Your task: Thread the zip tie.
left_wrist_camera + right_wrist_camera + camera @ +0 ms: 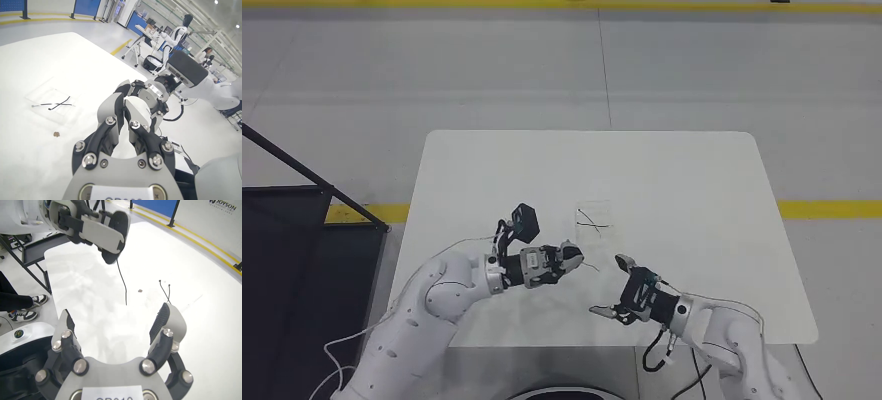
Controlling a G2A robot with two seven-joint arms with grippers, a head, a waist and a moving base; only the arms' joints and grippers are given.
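My left gripper (572,252) is shut on a thin black zip tie (122,283) above the table's front middle. The tie's long tail hangs out of the shut fingers (111,243) toward my right gripper (116,319). A small black bit of the tie (123,109) shows between the left gripper's (123,102) pads. My right gripper (612,288) is open and holds nothing. It sits just right of the left one, a short way from the tail's tip. Two more black zip ties (54,104) lie crossed on a clear sheet (40,89) farther back.
The white table (692,190) is bare to the back and right. A small brown crumb (56,134) lies near the clear sheet. A black frame rack (282,260) stands off the table's left side.
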